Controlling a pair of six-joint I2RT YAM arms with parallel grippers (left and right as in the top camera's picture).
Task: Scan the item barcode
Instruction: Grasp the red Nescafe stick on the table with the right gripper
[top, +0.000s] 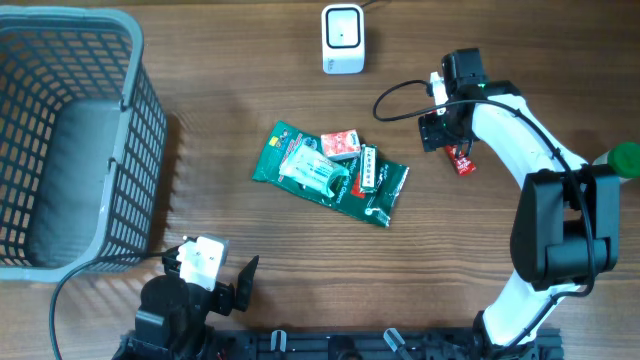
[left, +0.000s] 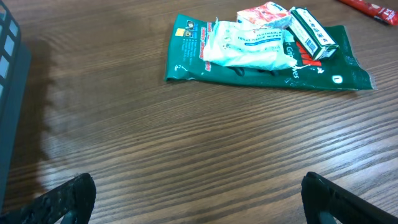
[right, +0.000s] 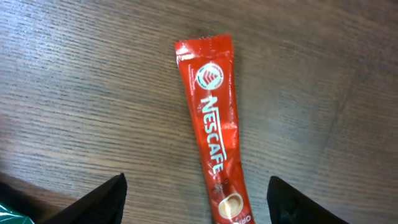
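A red Nescafe stick sachet (right: 214, 137) lies flat on the wooden table, lengthwise between the jaws of my right gripper (right: 198, 186). The jaws stand apart on either side of it, with table showing in both gaps. From overhead, the right gripper (top: 450, 140) hovers over the sachet (top: 462, 162) at the right. The white barcode scanner (top: 342, 38) stands at the table's far edge. My left gripper (left: 198, 186) is wide open near the front edge, holding nothing, and sits at bottom left in the overhead view (top: 212, 272).
A pile lies mid-table: a green packet (top: 375, 195) under a wipes pack (top: 312, 170), a small red pack (top: 341, 145) and a green-white box (top: 367, 168). A grey mesh basket (top: 130, 100) fills the left side.
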